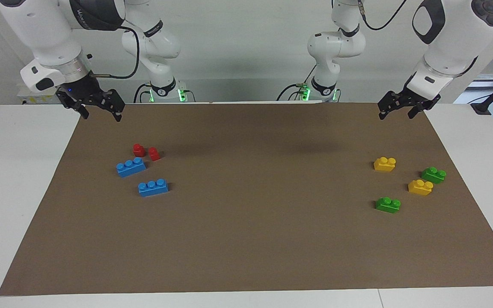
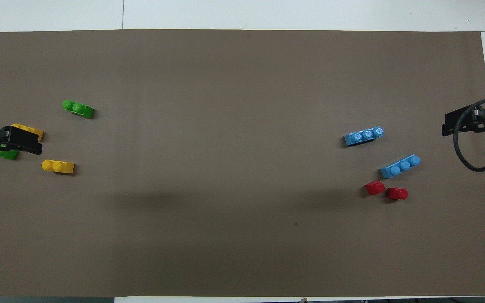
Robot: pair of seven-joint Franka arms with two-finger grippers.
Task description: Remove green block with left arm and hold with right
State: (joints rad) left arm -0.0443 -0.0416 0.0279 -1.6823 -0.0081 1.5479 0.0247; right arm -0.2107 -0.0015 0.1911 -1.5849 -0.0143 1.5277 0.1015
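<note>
**Two green blocks lie untouched, both hands raised over the two ends of the mat**

The green blocks are small, bright green plastic bricks, each with two round studs on top. One green block (image 1: 388,205) lies on the brown mat (image 1: 255,239) toward the left arm's end of the worktop (image 1: 15,192), the farthest from the robots of its cluster. The other green block (image 1: 433,175) lies nearer to the robots, just beside a yellow block (image 1: 420,187); a second yellow block (image 1: 384,164) sits nearest the robots in that group. None of the four touch.

The left hand (image 1: 401,110) hangs in the air over the middle of the mat's edge at the left arm's end, its fingers spread apart and holding nothing. The right hand (image 1: 96,108), below a shiny metal wrist band, hangs over the middle of the mat's edge at the right arm's end, fingers also apart and empty.

Toward the right arm's end lie two blue blocks (image 1: 131,167) (image 1: 153,187) with three studs each, and two small red blocks (image 1: 138,149) (image 1: 154,154) close together, nearer the robots than the blue ones.

Lettering on the right arm's dark band cannot be read.
</note>
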